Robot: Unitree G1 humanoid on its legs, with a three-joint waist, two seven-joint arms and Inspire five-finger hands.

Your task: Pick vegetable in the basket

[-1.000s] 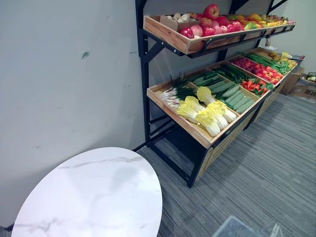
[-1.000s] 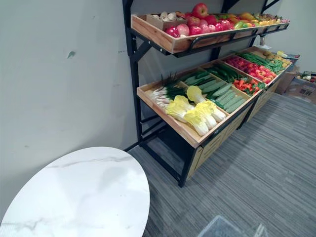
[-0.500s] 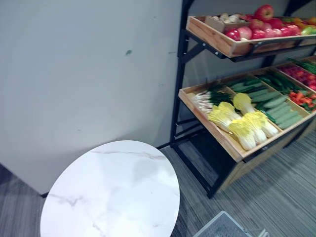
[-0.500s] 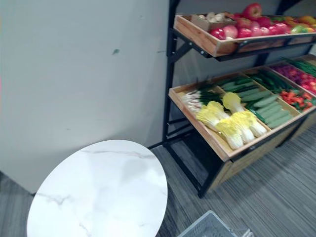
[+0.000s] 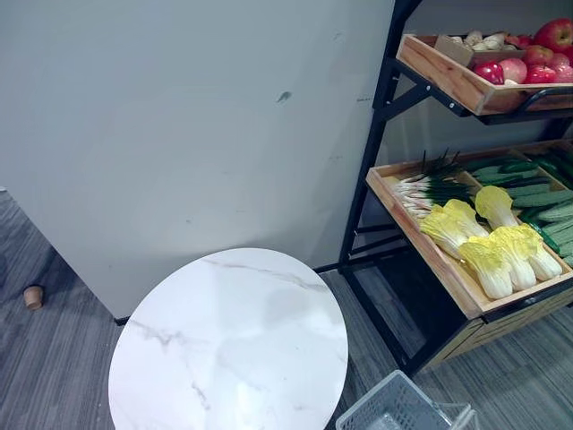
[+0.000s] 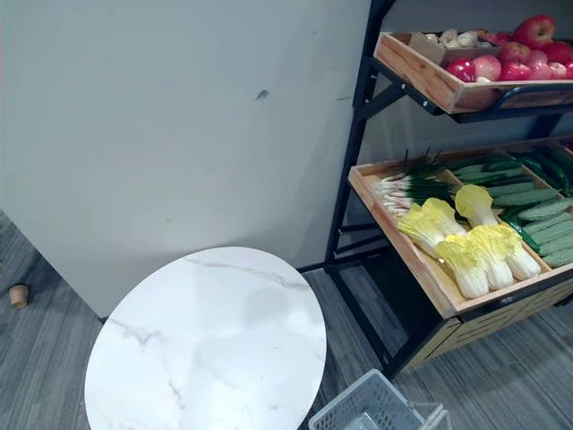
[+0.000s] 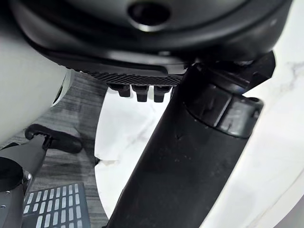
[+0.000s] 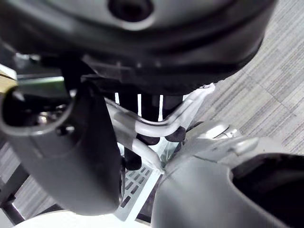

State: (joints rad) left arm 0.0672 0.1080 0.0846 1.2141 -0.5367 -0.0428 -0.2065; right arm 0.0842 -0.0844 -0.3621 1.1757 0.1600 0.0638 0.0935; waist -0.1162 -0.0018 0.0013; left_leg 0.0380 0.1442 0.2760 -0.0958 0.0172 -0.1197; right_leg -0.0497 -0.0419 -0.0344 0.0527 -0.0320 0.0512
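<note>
Change since the preceding frames: the whole head view has shifted, so the camera has turned and the objects have not moved. The produce rack (image 5: 380, 134) now sits at the right edge. The round marble desk (image 5: 233, 349) lies at centre. More of the wall (image 5: 179, 134) and floor shows on the left, including a small cup (image 5: 33, 296) on the floor.

A larger corner of the grey basket (image 5: 394, 412) shows at the lower edge, just beside the desk.

Hand state:
- The right hand (image 8: 61, 152) is closed round the white handle (image 8: 156, 124) of the basket, which hangs from it.
- The left hand (image 7: 190, 156) hangs over the desk. Whether it is open or closed cannot be told.

Location of the task items: the vegetables lie on the rack's lower tray (image 5: 430, 260), well apart from both hands.
- Cabbages (image 5: 488, 255) lie nearest the tray's front edge.
- Spring onions (image 5: 425, 190) lie behind the cabbages.
- Cucumbers (image 5: 537, 190) lie beside the spring onions.
- Apples (image 5: 528, 67) occupy the upper tray (image 5: 448, 81).

The visible part of the basket holds no vegetable.

Assessment: the turn has carried the view away from the rack, so no pick has begun. The left hand appears to be the free one for the pick
</note>
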